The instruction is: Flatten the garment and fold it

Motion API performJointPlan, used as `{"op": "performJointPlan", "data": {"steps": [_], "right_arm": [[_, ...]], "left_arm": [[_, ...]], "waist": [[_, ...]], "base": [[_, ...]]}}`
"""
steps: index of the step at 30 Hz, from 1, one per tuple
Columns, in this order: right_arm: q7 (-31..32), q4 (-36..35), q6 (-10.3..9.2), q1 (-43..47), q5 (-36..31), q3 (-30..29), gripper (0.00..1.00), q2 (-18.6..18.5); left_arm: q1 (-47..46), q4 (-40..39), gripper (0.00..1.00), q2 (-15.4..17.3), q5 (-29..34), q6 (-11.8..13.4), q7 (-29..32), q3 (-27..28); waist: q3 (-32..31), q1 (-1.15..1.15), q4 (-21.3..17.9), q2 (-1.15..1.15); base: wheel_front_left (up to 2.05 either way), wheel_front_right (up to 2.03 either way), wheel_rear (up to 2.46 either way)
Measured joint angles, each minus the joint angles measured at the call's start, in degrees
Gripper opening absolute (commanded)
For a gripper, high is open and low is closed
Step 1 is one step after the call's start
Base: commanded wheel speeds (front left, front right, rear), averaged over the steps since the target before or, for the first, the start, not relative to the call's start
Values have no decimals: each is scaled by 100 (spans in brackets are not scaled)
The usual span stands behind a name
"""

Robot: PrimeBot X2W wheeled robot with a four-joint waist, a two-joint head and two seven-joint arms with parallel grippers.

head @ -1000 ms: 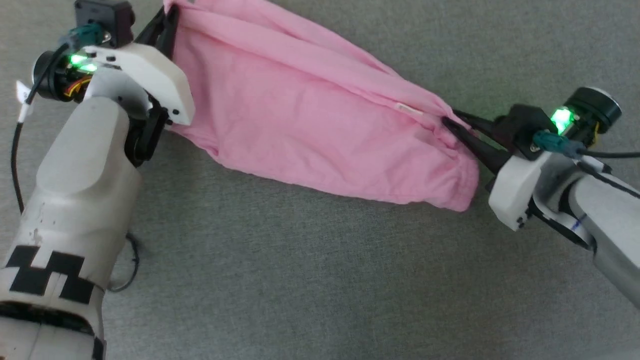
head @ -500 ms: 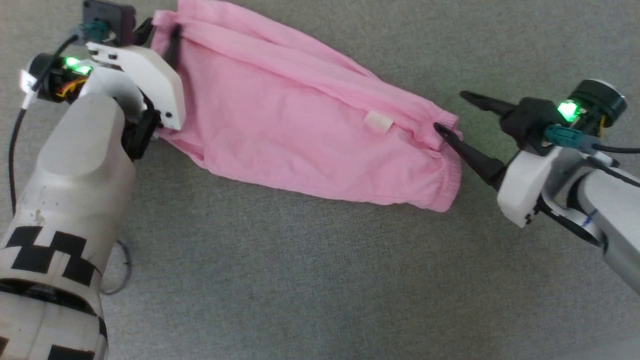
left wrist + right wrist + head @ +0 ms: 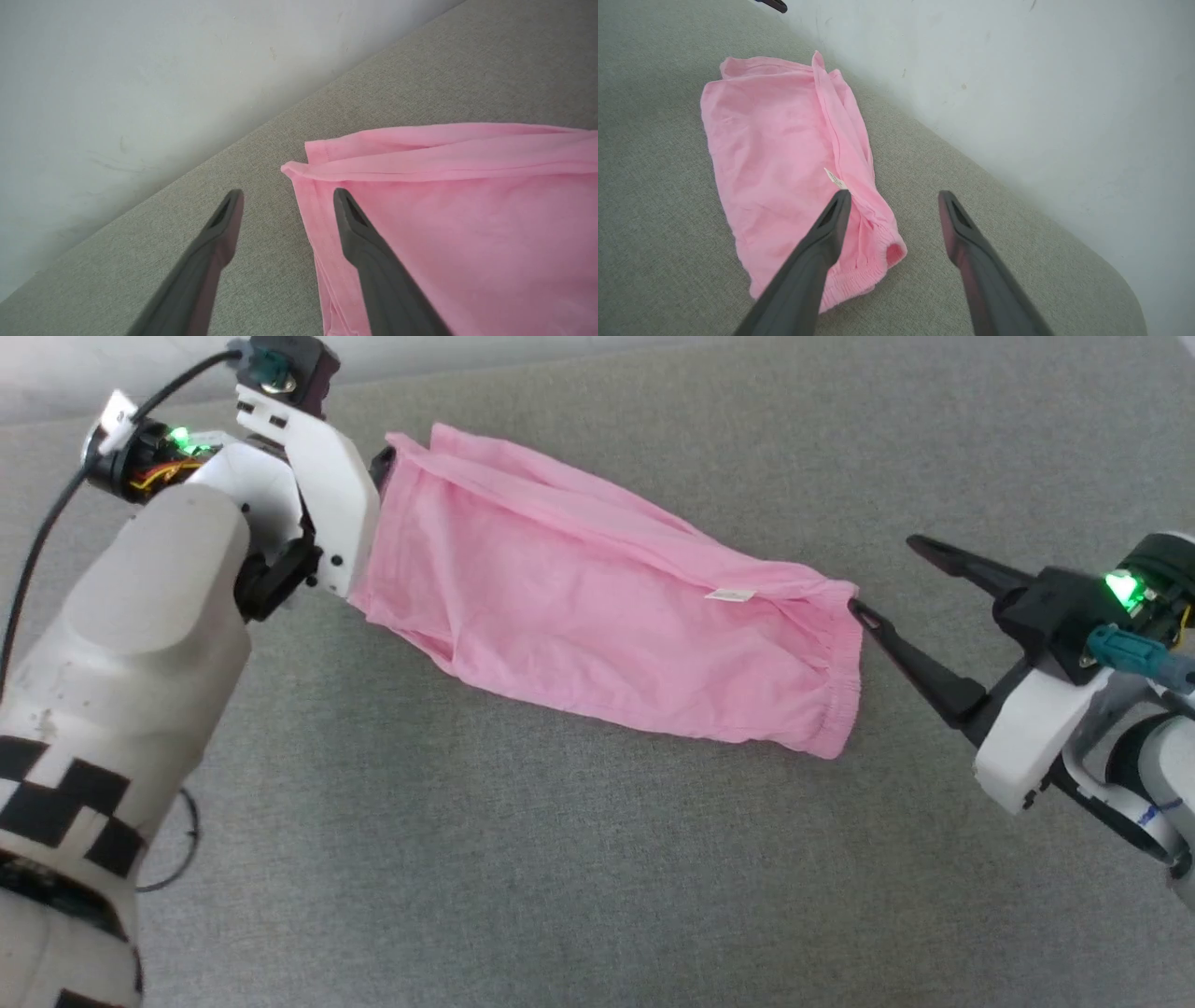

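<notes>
The bright pink shorts (image 3: 579,607) lie stretched out on the grey padded surface (image 3: 560,859), with the gathered waistband (image 3: 840,681) at the right end and a small white label (image 3: 733,595) near it. My right gripper (image 3: 887,575) stands open just right of the waistband, its lower fingertip close to the cloth. The right wrist view has the shorts (image 3: 775,154) and label (image 3: 835,178) ahead of that open gripper (image 3: 895,194). My left gripper (image 3: 287,192) is open at the shorts' (image 3: 467,224) left end, one finger over the hem, the other over bare surface.
A pale wall (image 3: 117,70) runs along the far edge of the grey surface, close behind the shorts, and appears again as the wall (image 3: 1017,70) in the right wrist view. Bare grey surface spreads toward me in front of the garment.
Both grippers, shut on the ends of the stretched shorts a second ago, have opened and let go. The shorts now rest on the surface. The head camera has shifted.
</notes>
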Motion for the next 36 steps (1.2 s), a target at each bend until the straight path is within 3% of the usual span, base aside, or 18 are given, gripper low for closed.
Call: {"op": "performJointPlan", "data": {"steps": [10, 14, 22, 23, 24, 25, 31, 36], "right_arm": [[276, -383, 0, 370, -146, -271, 100, 175], [335, -379, 0, 422, -146, -268, 100, 285], [326, -174, 0, 342, -108, -155, 100, 485], [326, -156, 0, 292, -78, -135, 100, 503], [326, -132, 0, 238, -42, -144, 100, 519], [336, -96, 0, 170, 12, -140, 100, 522], [736, -58, 0, -337, 734, -110, 100, 447], [1974, 51, -1, -879, 1564, 34, 100, 226]], "left_arm": [[-176, -1011, 100, 730, -1259, 0, 2299, -1140], [-170, -1135, 100, 906, -1496, 0, 2762, -1439], [-98, -905, 100, 996, -1808, 0, 3118, -1670], [-122, -916, 94, 1017, -1811, 0, 3194, -1717], [-160, -932, 18, 1047, -1826, 0, 3236, -1759], [-182, -945, 0, 1073, -1859, 0, 3241, -1788], [-185, -1106, 0, 1068, -2022, 0, 3060, -2026], [-132, -1159, 0, 1062, -2096, 0, 2827, -2171]], "waist": [[-80, 0, -133, 0], [20, 0, -277, 0], [286, 1, -529, 0], [307, 0, -560, 0], [324, 0, -588, 0], [336, 0, -613, 0], [221, 1, -608, 0], [26, 1, -525, 0]], "base": [[0, 0, 0], [0, 0, 0], [0, 0, 0], [0, 0, 0], [0, 0, 0], [0, 0, 0], [0, 0, 0], [0, 0, 0]]}}
